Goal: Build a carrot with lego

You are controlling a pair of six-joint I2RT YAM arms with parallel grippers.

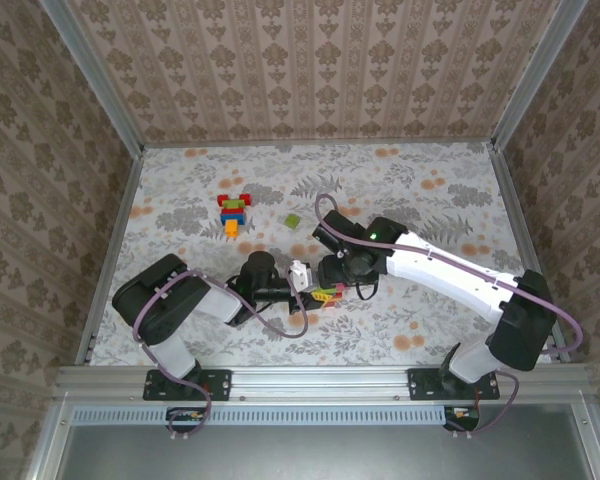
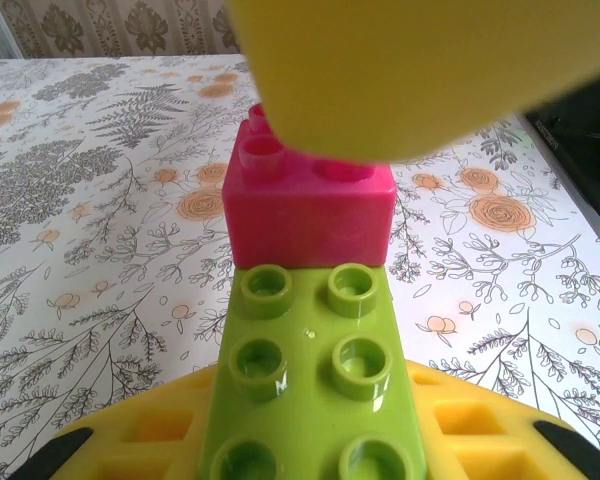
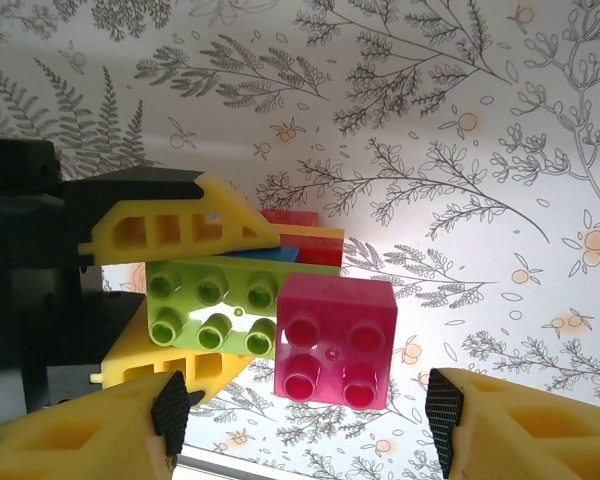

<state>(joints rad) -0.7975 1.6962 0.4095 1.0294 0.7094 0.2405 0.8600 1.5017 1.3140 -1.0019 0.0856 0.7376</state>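
The flowered table (image 1: 430,190) carries the work in the lower middle of the top view, where the two grippers meet. In the upper left part of that view a small stack (image 1: 233,212) of coloured bricks stands alone, with a loose green piece (image 1: 293,220) to its right.

The left gripper (image 3: 255,300) is clamped on a long light green brick (image 2: 310,400), one yellow finger above it and one below. A magenta brick (image 3: 337,340) sits on the free end of this green one. Red, orange and blue pieces (image 3: 305,238) show behind the green brick; whether they are joined to it I cannot tell.

The right gripper (image 3: 305,420) stands with its jaws apart, one on each side of the magenta brick and not touching it.

I judge the step in hand is fixing the magenta brick on. Next, probably, the right gripper must back away without knocking it and fetch another brick.
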